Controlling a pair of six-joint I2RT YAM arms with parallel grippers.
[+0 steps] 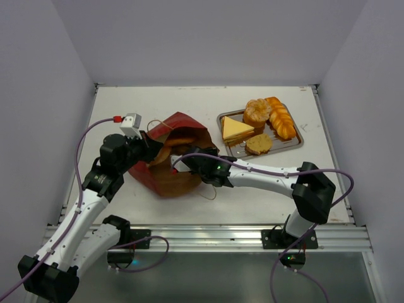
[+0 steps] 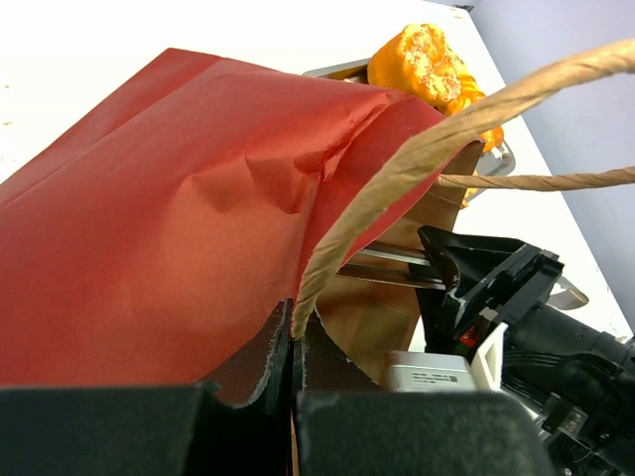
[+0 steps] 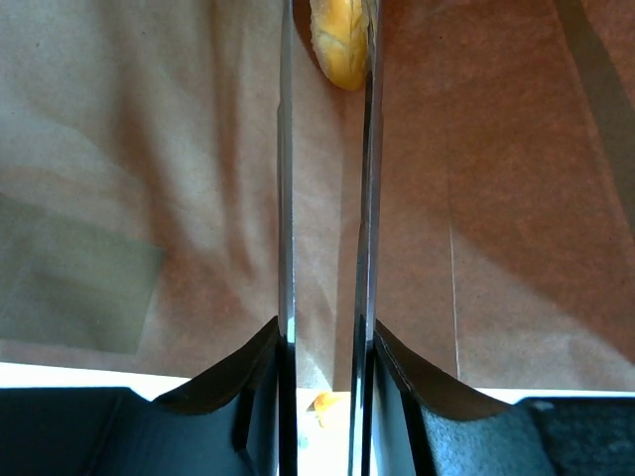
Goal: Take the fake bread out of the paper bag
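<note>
Logged from above: paper bag [image 1: 180, 121] lying on tabletop [image 1: 145, 101]; confirmed only by wrist views: left claw [image 2: 294, 342] pinching its red rim, right claw [image 3: 327, 25] inside, opening around an oval roll [image 3: 339, 52].

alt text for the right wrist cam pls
The right gripper reaches inside the paper bag, its two thin fingers close together with a glossy orange fake bread between their tips. They are not clamping it; creased brown kraft fills the rest.

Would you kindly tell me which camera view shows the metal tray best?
Top external: the whole tray with its breads is visible. Left wrist shows only a rim sliver behind the paper bag; right wrist shows none.
</note>
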